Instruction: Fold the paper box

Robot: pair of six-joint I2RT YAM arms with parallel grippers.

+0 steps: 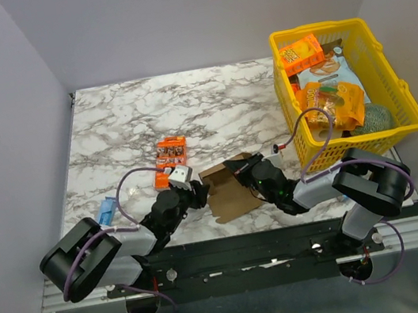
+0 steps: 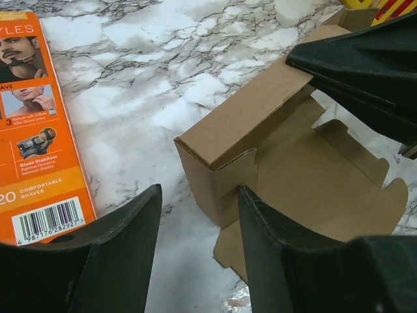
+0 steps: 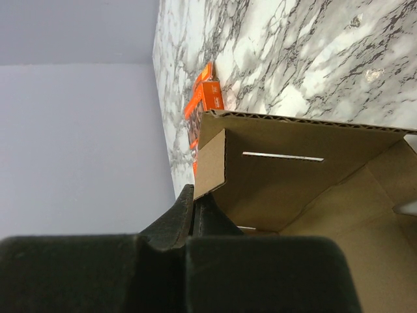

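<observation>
right gripper (image 3: 193,199) pinches the paper box (image 2: 273,150) wall, hiding part. left gripper (image 2: 200,193) is open near its corner.

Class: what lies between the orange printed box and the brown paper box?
Between orange box and paper box, the left wrist view shows only bare marble table.

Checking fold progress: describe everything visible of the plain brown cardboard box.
The plain brown cardboard box is half-formed: unprinted corrugated sheet, one long wall upright with a short corner flap, a slot in one panel, tabbed flaps lying flat. It sits on the white marble table near the front edge. The right gripper pinches its upright wall.
</observation>
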